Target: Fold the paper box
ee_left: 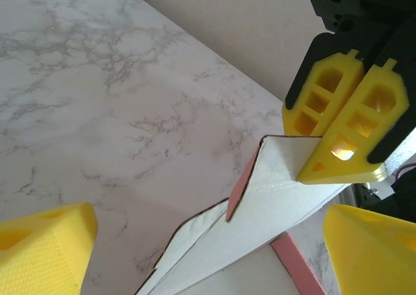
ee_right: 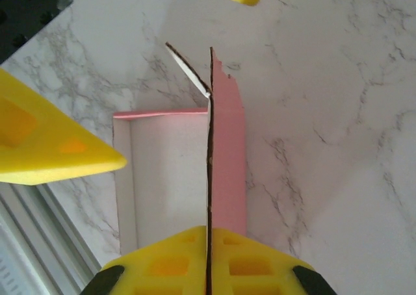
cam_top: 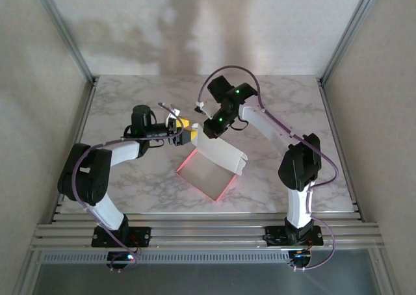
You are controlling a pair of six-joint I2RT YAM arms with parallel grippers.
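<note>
At the table (cam_top: 123, 106) centre, the right pincer (ee_right: 209, 236) pinches one panel of the paper box (cam_top: 218, 168) upright, apparently for creasing; the left pincer (cam_top: 184, 134) stands spread at its nine o'clock.

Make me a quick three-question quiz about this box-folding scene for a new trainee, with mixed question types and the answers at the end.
1. True or false: the right gripper is shut on a panel of the paper box.
2. Multiple choice: the left gripper is A) open, B) shut on the box, C) shut on nothing.
3. Fill in: the box is white on one side and ___ on the other.

Key: 1 true; 2 A; 3 pink.
</note>
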